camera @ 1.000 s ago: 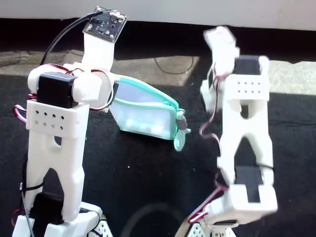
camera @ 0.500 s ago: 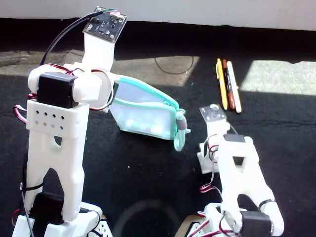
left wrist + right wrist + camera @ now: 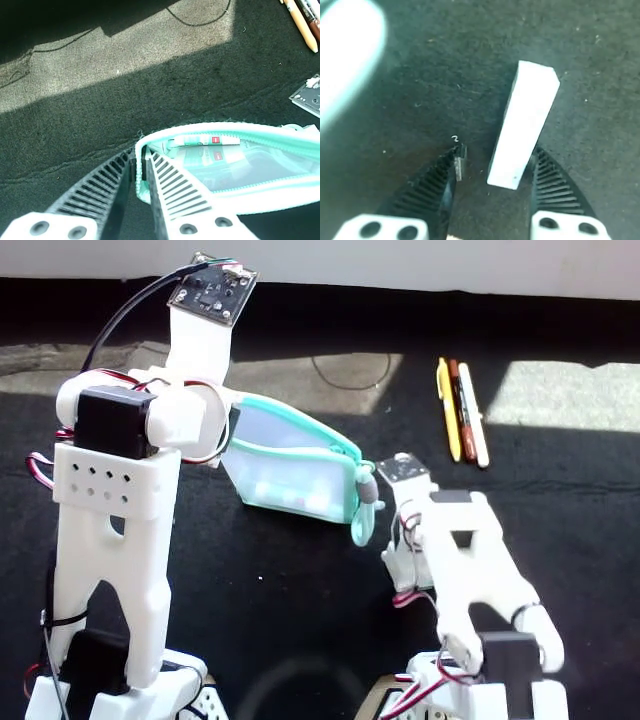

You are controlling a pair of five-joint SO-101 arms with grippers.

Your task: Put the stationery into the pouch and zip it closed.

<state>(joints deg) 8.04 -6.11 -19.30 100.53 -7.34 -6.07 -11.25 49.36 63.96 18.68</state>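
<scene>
A mint-edged clear pouch [image 3: 290, 470] is held off the black table with its zip open; a tube and other items lie inside the pouch [image 3: 225, 160]. My left gripper [image 3: 140, 165] is shut on the pouch's rim at one end. A white eraser block [image 3: 522, 127] lies on the table between the open fingers of my right gripper [image 3: 497, 156], close to one finger [image 3: 545, 175]. The right arm [image 3: 450, 540] is bent low beside the pouch's zip-pull end [image 3: 364, 515]. Three pens [image 3: 461, 410] lie side by side at the back right.
The left arm [image 3: 120, 500] stands tall at the front left. A thin cable [image 3: 350, 375] loops on the sunlit strip of the mat behind the pouch. Both arm bases sit at the front edge.
The right arm has swung down from a raised pose to the table beside the pouch's zip end, uncovering the pens. The left arm and pouch have not moved.
</scene>
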